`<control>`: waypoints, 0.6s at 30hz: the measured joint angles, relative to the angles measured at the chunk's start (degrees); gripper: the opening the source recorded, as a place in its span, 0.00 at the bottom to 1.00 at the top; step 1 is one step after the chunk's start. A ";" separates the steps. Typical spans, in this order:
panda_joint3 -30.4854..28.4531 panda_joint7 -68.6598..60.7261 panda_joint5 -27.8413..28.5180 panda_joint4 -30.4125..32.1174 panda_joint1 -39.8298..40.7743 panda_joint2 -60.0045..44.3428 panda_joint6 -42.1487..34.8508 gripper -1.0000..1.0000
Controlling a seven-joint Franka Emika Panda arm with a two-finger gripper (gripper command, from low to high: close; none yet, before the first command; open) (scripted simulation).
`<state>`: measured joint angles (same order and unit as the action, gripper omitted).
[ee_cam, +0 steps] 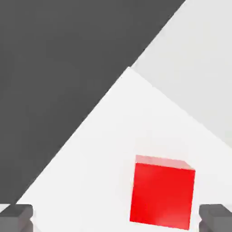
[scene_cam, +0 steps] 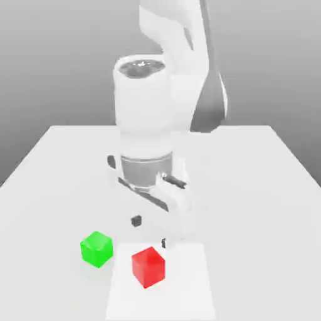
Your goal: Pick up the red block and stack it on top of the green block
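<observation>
Two cubes sit on the white tabletop (scene_cam: 56, 157) near its front edge: the green block (scene_cam: 96, 248) and, close beside it, the red block (scene_cam: 148, 266). Above them hangs the gripper (scene_cam: 150, 231), fingers (ee_cam: 16, 216) released and spread wide, grasping nothing.

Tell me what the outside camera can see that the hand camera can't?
The exterior view alone takes in the green block, sitting on the white table to the exterior view's left of the red one, plus the robot's big white arm. The hand view alone gives a close look at two dark fingertips, spread wide apart. Both share the red block, resting untouched on the table.
</observation>
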<state>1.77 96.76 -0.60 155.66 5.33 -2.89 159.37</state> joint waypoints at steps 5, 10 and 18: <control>-0.92 2.13 1.77 -0.83 -0.72 -9.14 7.69 0.50; -1.03 2.30 1.84 -1.21 -0.81 -12.29 10.37 0.00; -0.76 2.18 1.76 -0.36 -0.60 -5.92 5.05 0.00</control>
<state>1.01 98.94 1.16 155.29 4.73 -8.81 164.42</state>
